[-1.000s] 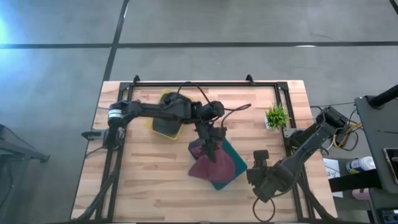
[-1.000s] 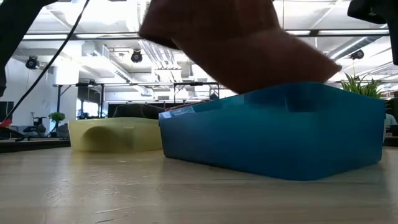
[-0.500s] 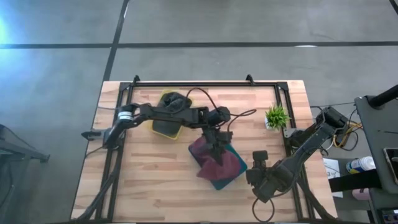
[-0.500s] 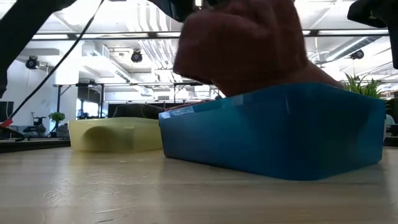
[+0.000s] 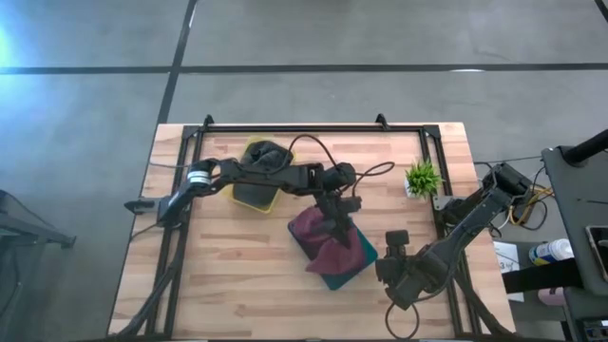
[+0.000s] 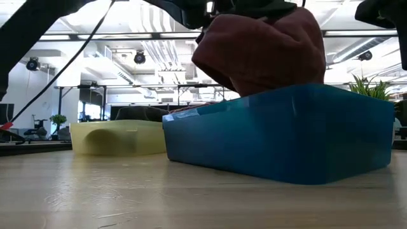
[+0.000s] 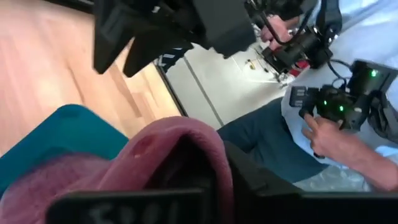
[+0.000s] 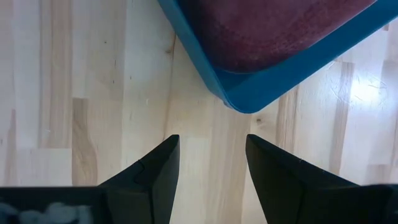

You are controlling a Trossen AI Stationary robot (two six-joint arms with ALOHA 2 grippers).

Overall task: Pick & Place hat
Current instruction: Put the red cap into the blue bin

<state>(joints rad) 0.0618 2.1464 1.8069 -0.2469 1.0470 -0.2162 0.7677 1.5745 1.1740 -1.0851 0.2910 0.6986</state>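
Bench [image 5: 228, 275] of pale wooden planks carries everything here, and going from its left side the left arm reaches from about nine o'clock across toward the centre. Just past that arm's midpoint, at about eleven o'clock from the bench centre, sits a yellow bin [image 5: 249, 195] with a dark item inside it; in the low view the yellow bin [image 6: 117, 138] stands behind and beside the blue one, the two close together. The left gripper [image 5: 338, 220] hangs over the teal-blue bin [image 5: 334, 277] at the centre, its jaws closed on the maroon hat [image 5: 328, 242], which bunches up from inside the bin. The low view shows the maroon hat [image 6: 264, 51] raised well above the rim of the teal-blue bin [image 6: 280, 137], its lower edge dipping behind the front wall, so whether it touches the bin floor cannot be told. In the left wrist view the hat [image 7: 155, 165] fills the foreground with the bin's teal rim [image 7: 62, 134] beside it. At about two o'clock a small green potted plant [image 5: 423, 178] stands near the bench's right edge. The right gripper [image 5: 391, 256] waits at about four o'clock, just beside the blue bin's corner, its jaws spread apart and holding nothing above bare wood, as the right wrist view shows.
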